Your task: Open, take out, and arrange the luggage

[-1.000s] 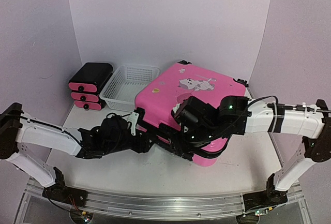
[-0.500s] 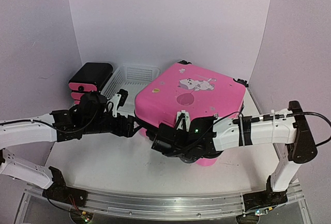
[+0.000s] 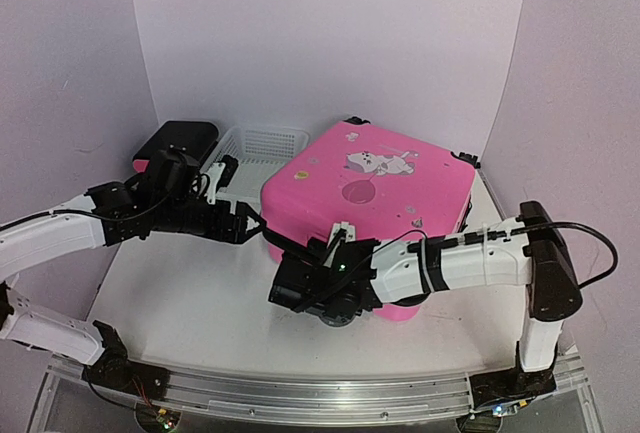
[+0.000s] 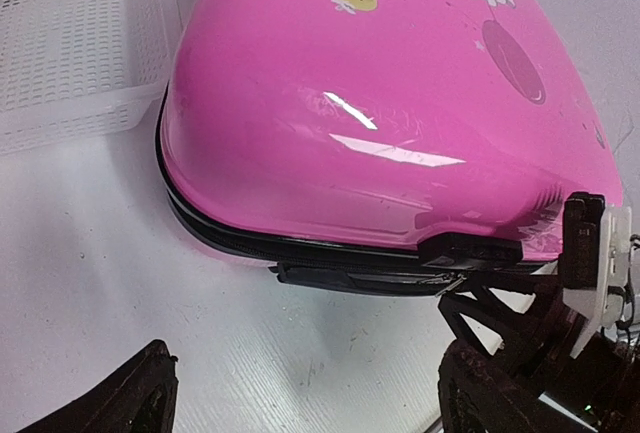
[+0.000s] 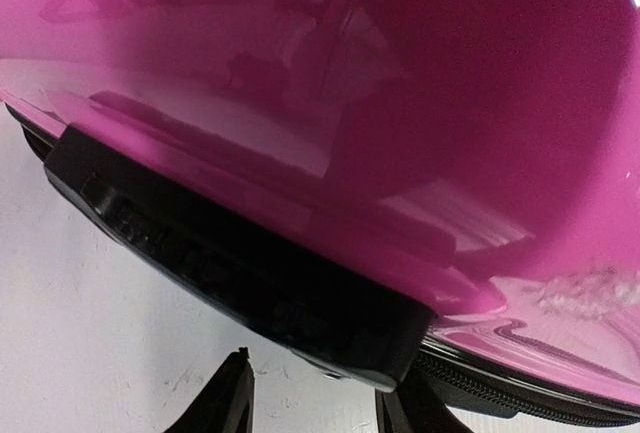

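Pale lilac walls (image 3: 330,43), white tabletop (image 3: 200,293), even light

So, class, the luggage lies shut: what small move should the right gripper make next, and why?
Probably ease the right gripper forward so its open jaws straddle the black handle on the luggage: it sits just ahead, ungripped, and the lid is closed.

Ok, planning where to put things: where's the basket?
In the top view, back left, the basket sits between the drawer unit and the luggage.
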